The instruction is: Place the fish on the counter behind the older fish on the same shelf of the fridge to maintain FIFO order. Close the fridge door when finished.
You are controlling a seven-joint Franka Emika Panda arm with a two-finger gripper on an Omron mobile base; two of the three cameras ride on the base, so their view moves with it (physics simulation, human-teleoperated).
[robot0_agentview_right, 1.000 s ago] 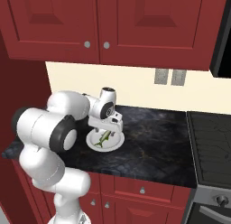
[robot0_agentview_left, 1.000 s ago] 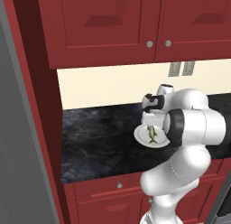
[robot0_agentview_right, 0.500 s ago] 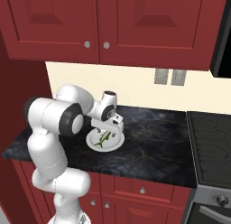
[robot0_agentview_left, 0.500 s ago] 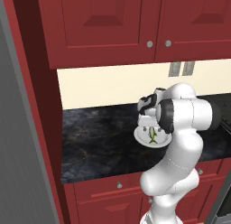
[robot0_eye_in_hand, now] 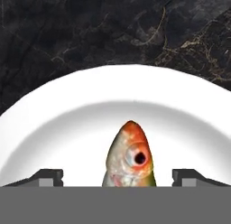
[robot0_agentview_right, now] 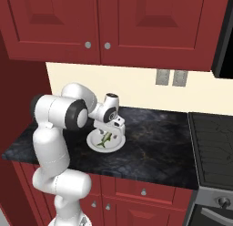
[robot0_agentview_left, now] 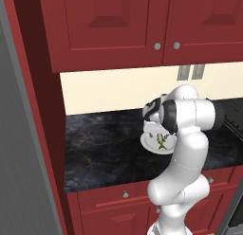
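hand view: the fish (robot0_eye_in_hand: pixel 130 156) is seen lying on a white plate (robot0_eye_in_hand: pixel 54 123) on the counter (robot0_eye_in_hand: pixel 90 33), between the spread, unclenched finger tips (robot0_eye_in_hand: pixel 47 177) of the gripper (robot0_eye_in_hand: pixel 122 178); nothing is grasped.

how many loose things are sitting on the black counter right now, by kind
fish: 1
round white plate: 1
total: 2
The fish lies on the plate, which stands on the counter.
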